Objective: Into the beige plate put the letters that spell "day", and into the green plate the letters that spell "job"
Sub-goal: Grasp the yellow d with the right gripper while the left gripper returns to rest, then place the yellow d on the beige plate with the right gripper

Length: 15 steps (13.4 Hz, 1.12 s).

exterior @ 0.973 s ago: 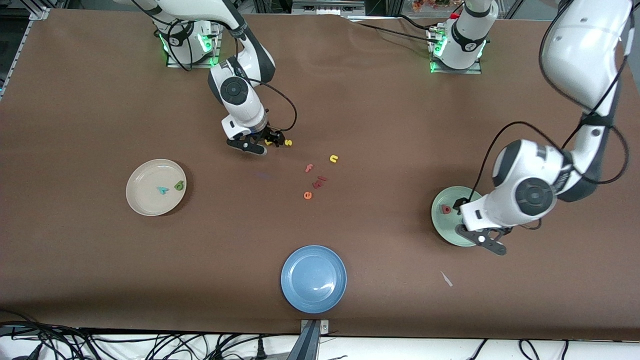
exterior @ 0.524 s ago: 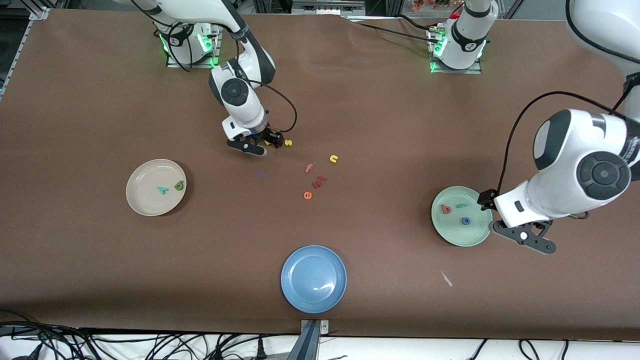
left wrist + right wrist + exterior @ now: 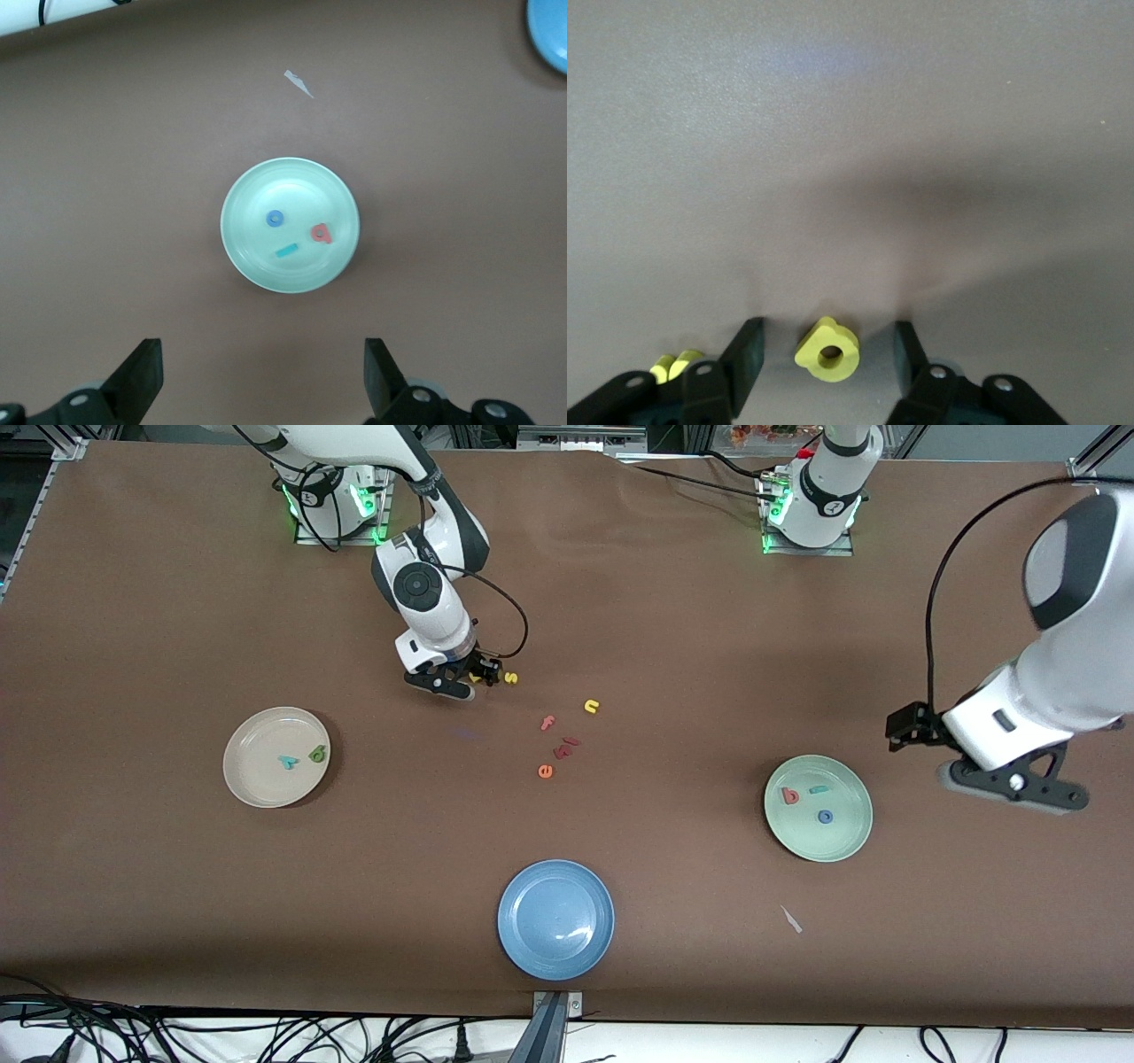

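Observation:
My right gripper [image 3: 478, 677] is down at the table with its fingers [image 3: 747, 361] on either side of the yellow a [image 3: 828, 351]; a gap shows on both sides, so it is open. The beige plate [image 3: 257, 779] holds the teal y [image 3: 288, 762] and the dark green d [image 3: 318, 755]. In the green plate [image 3: 842, 841] lie the salmon b [image 3: 789, 795], the teal j [image 3: 819, 789] and the blue o [image 3: 825, 816]. My left gripper [image 3: 905, 728] hangs open and empty above the table beside the green plate [image 3: 244, 266], toward the left arm's end.
A yellow s [image 3: 511, 678] lies right beside the right gripper. A yellow n [image 3: 592, 707], a salmon f [image 3: 547, 723], dark red pieces [image 3: 567, 746] and an orange e [image 3: 545, 771] are scattered mid-table. A blue plate [image 3: 555, 919] and a paper scrap [image 3: 790, 919] lie nearer the front camera.
The left arm has risen off the green plate and swung toward its own end of the table. The right gripper's fingers have narrowed around the yellow a.

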Motion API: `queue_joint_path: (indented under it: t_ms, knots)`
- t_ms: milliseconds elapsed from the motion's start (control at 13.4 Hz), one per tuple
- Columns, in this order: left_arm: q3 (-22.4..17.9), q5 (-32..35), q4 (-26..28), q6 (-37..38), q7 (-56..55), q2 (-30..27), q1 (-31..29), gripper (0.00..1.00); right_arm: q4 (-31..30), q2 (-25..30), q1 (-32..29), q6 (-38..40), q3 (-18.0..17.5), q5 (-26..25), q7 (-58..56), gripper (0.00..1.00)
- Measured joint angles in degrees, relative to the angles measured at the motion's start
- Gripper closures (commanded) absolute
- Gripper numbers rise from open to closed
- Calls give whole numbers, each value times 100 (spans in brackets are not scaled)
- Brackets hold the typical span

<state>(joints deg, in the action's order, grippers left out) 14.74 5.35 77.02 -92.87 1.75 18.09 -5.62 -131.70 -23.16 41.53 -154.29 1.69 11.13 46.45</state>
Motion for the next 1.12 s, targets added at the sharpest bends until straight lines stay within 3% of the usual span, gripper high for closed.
queue_joint_path:
  t_ms: [224,599,1122]
  knots:
    - [-592,-265,599,38,-527,-775,421,0,-6,6,0,1,-3,0,0,46]
    - [-712,-268,1896,73,-1039,-2236,657,0,-9,31,0,-8,-57,0,12,62]
    - [-891,-292,1816,-73,-1128,-1993,798,0,-15,58,0,-19,-87,-1,22,84]
